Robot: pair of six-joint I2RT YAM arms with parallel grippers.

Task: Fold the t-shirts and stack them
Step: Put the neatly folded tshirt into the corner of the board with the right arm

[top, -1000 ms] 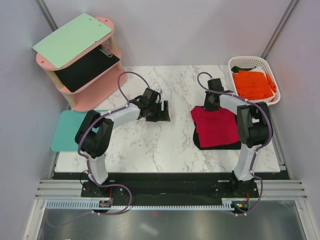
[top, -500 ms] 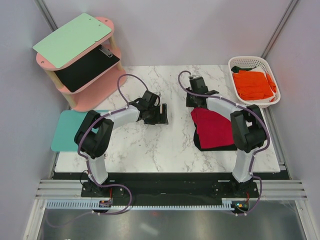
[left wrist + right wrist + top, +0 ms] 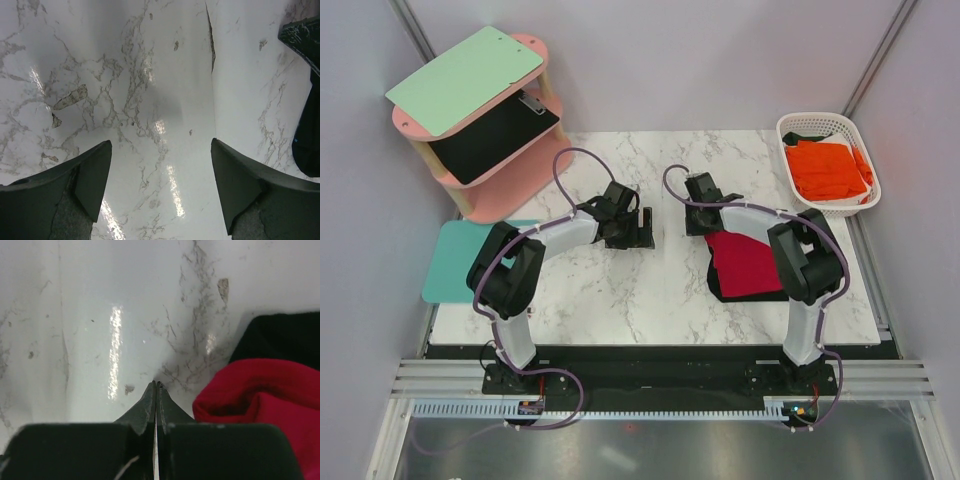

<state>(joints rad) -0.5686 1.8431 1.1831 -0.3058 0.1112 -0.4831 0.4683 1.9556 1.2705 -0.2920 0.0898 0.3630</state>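
A folded crimson red t-shirt (image 3: 748, 262) lies on top of a folded black t-shirt (image 3: 720, 290) at the right of the marble table; both also show in the right wrist view, red (image 3: 265, 400) over black (image 3: 280, 337). A bright orange t-shirt (image 3: 828, 168) lies folded in the white basket (image 3: 800, 124). My right gripper (image 3: 696, 222) is shut and empty, just left of the red shirt's far corner (image 3: 156, 385). My left gripper (image 3: 642, 230) is open and empty over bare marble near the table's middle (image 3: 160, 150).
A pink two-tier shelf (image 3: 525, 170) at the back left holds a mint-green board (image 3: 465, 78) above a black board (image 3: 495, 135). A teal mat (image 3: 455, 260) lies at the table's left edge.
My right gripper has moved left, from over the red shirt's far edge onto bare marble beside it. The red shirt's left side lies about as it did before. The left gripper has barely shifted.
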